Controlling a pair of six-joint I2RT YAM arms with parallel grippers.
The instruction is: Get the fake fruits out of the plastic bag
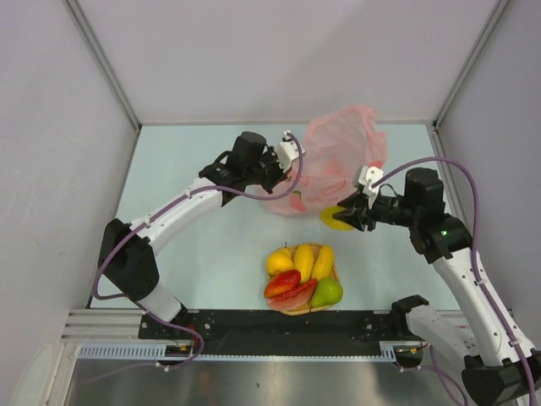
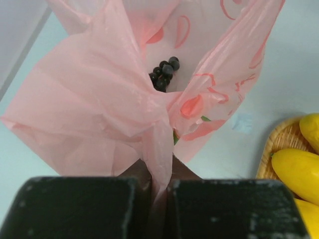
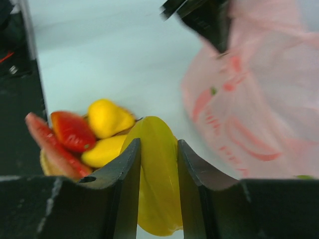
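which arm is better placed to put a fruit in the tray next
Right. The right gripper holds a yellow fruit just outside the bag, with the tray nearby. The left gripper is shut on the bag, holding it up, so it is not free.

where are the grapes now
In the left wrist view, the grape bunch sits inside the plastic bag, just above where the left gripper pinches it.

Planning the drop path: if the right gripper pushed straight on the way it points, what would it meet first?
Likely the bare pale table, between the woven tray of fruits and the translucent pink plastic bag; depth is unclear. The right gripper holds a glossy yellow plastic fruit.
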